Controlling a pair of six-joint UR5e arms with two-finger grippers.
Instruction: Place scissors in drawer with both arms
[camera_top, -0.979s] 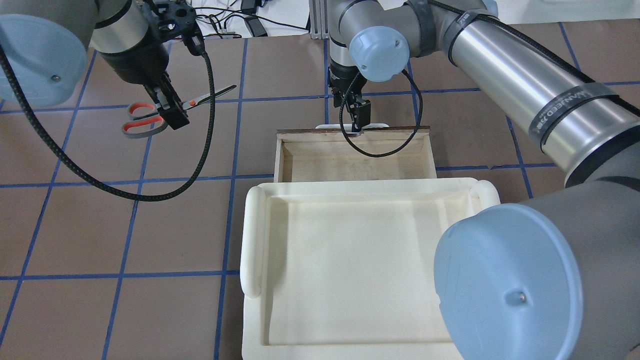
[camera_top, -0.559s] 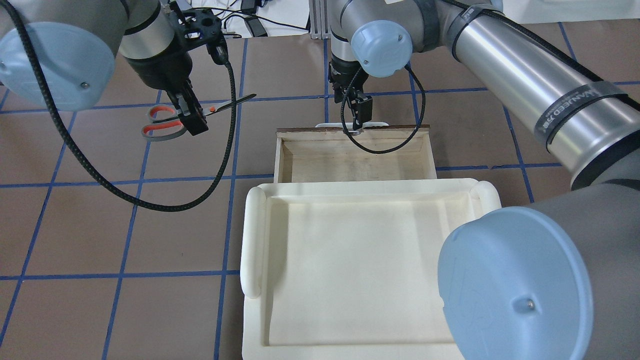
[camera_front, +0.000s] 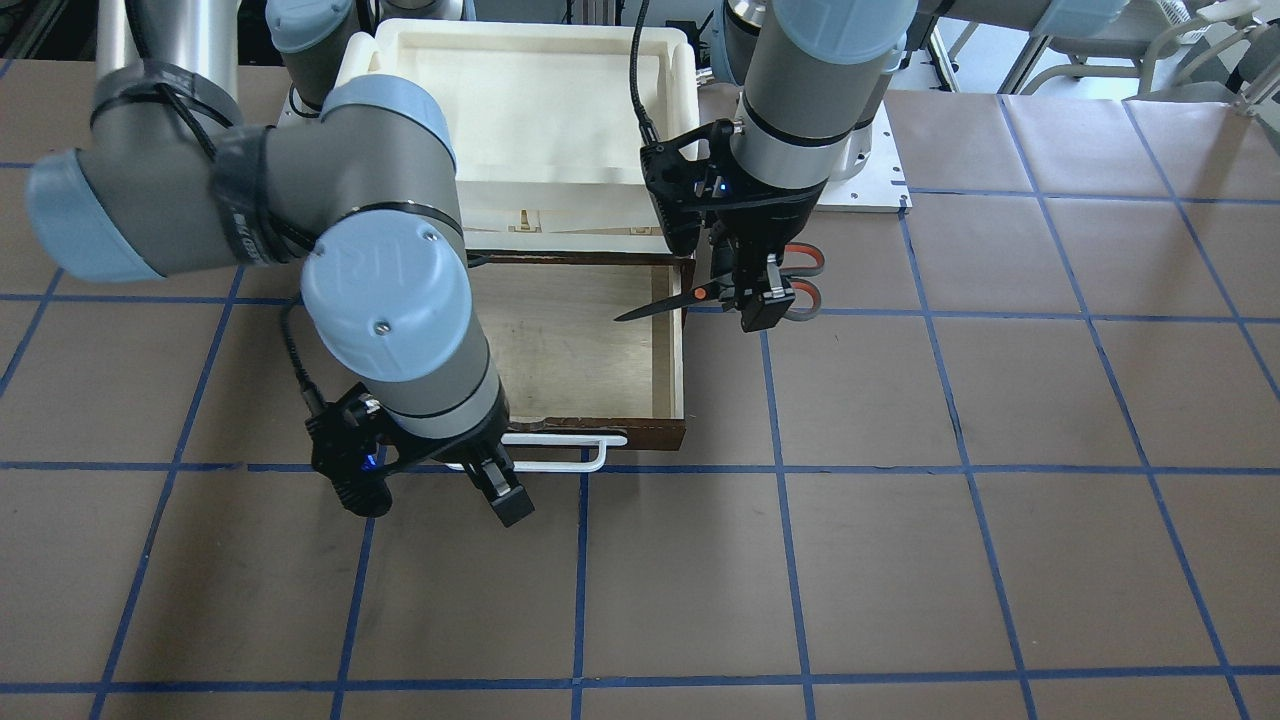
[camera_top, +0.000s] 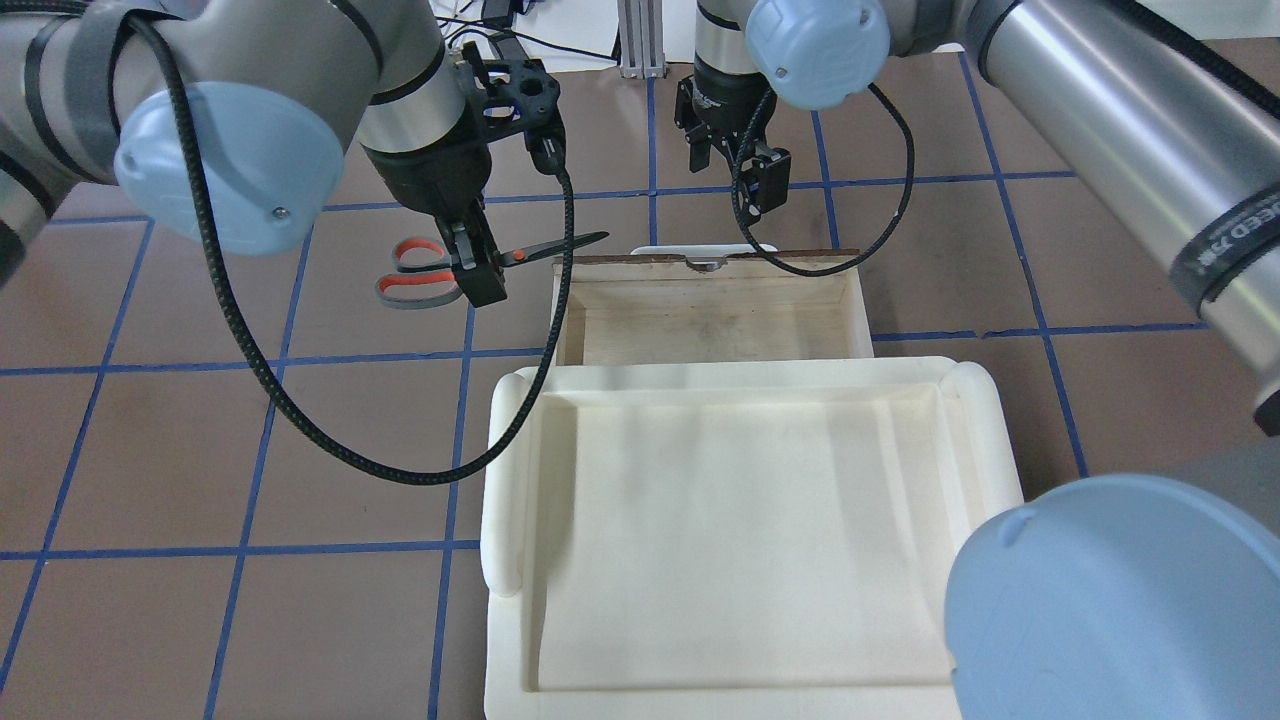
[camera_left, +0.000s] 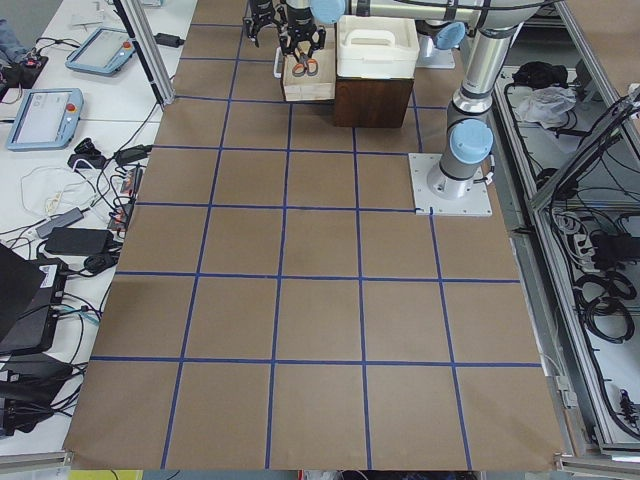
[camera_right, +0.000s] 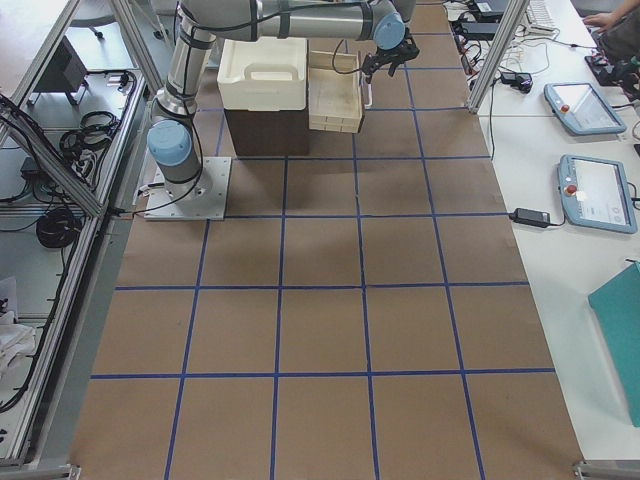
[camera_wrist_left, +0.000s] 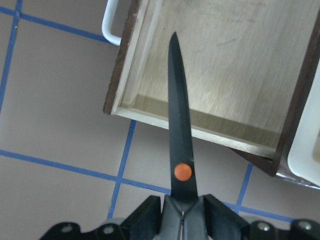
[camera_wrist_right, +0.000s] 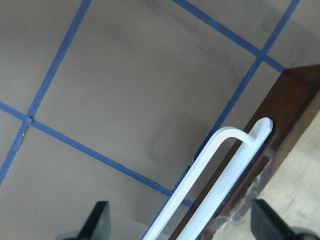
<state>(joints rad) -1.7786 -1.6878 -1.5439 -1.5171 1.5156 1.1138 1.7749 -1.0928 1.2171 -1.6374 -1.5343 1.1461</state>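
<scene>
Bright, even light from above in every view, and the shadows are soft and faint. Overhead, the cream tray (camera_top: 508, 480) is nearly washed out, and a white glare streak runs along the silver tube of the right arm (camera_top: 1100, 110). Left wrist camera: the scissors (camera_wrist_left: 180, 135) read crisp and near-black over the pale, evenly lit floor of the drawer (camera_wrist_left: 235, 65). Right wrist camera: a smudgy shadow on the table (camera_wrist_right: 125, 90) beside the white handle (camera_wrist_right: 240, 134) — the fingers (camera_wrist_right: 98, 222) of the right gripper (camera_wrist_right: 182, 222) are dark and blurred. Side views are small, far detail lost.

Dark-bladed scissors (camera_wrist_left: 179, 125) with orange dot; dark brown drawer (camera_front: 580, 340), pale inside, white handle (camera_wrist_right: 220, 170).
</scene>
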